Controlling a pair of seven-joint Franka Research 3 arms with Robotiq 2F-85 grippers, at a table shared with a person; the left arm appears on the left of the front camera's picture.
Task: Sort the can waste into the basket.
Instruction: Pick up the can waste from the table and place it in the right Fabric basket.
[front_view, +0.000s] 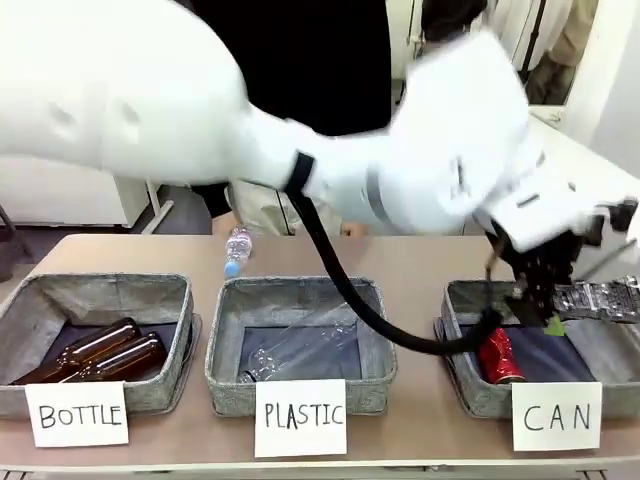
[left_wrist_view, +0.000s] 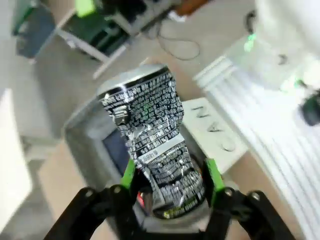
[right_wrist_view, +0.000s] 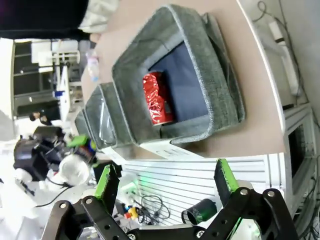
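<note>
1. Three grey woven baskets stand in a row along the near edge of the table, each with one white handwritten sign: "BOTTLE" basket (front_view: 100, 300) on the left, "PLASTIC" basket (front_view: 300, 300) in the middle, "CAN" basket (front_view: 465, 300) on the right.
2. Two drink cans are in sight. One red can (front_view: 498, 358) lies dented inside the "CAN" basket, at its near left.
3. The other, a dark can with silvery-black print (front_view: 597, 299), is clamped lying sideways in the left gripper (front_view: 548, 312), above the "CAN" basket. In the left wrist view the green pads (left_wrist_view: 215, 174) press its crumpled sides.
4. The right gripper (right_wrist_view: 167, 182) has its jaws spread wide with nothing between them.
5. Two brown glass bottles (front_view: 100, 355) lie side by side in the "BOTTLE" basket.
6. Clear plastic bottles (front_view: 300, 350) lie in the "PLASTIC" basket; their number is hard to tell.
7. One small clear water bottle (front_view: 237, 250) lies on the table behind the middle basket.
</note>
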